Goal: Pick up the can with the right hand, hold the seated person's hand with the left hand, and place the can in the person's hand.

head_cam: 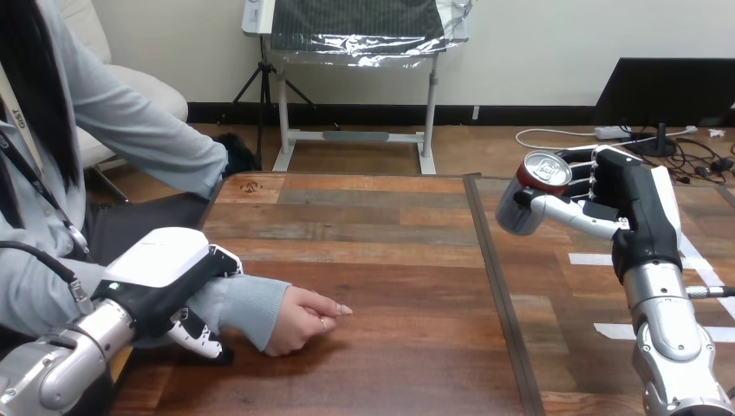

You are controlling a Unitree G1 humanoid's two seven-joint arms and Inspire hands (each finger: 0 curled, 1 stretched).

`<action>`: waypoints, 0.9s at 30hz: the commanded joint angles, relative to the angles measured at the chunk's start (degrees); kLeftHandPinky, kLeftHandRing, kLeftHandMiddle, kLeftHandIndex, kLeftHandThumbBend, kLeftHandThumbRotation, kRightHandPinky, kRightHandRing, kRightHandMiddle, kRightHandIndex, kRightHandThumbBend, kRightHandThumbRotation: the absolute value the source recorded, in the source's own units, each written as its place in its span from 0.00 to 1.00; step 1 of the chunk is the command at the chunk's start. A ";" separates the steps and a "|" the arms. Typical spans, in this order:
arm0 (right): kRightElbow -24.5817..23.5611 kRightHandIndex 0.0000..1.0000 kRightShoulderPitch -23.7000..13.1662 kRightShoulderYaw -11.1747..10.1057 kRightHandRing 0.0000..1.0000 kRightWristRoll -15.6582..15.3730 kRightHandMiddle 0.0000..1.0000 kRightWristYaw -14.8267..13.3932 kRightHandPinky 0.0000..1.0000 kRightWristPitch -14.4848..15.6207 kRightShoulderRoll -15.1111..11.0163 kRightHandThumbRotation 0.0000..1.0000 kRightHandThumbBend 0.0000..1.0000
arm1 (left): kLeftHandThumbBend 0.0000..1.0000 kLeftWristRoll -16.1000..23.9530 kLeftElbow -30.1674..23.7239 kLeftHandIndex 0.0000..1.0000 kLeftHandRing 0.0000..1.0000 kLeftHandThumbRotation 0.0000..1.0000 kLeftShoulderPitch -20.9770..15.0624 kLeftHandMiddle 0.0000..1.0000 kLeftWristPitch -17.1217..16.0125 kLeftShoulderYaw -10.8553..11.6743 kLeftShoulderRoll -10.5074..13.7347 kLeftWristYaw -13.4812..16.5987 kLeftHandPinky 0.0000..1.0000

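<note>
Our right hand (626,204) clasps the red-and-silver metal can (530,198) right of the person's hand (302,322), whose wrist (253,305) our left hand (163,270) grips to steady it.

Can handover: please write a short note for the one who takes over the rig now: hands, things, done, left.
Right hand: shut on the can, held tilted above the right part of the table.
Left hand: fingers curled round the person's forearm, which lies on the table.
The person's hand: loosely closed, resting on the table.
Done: can picked up, forearm held.
Left: place the can in the person's hand.
</note>
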 commanded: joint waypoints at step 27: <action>-0.13 0.54 -4.32 1.64 0.48 -1.72 0.52 -0.68 0.43 -0.40 1.93 0.00 0.71 | 0.95 -4.00 -6.33 0.41 0.31 0.07 0.41 0.37 -4.54 2.15 -0.69 3.07 0.28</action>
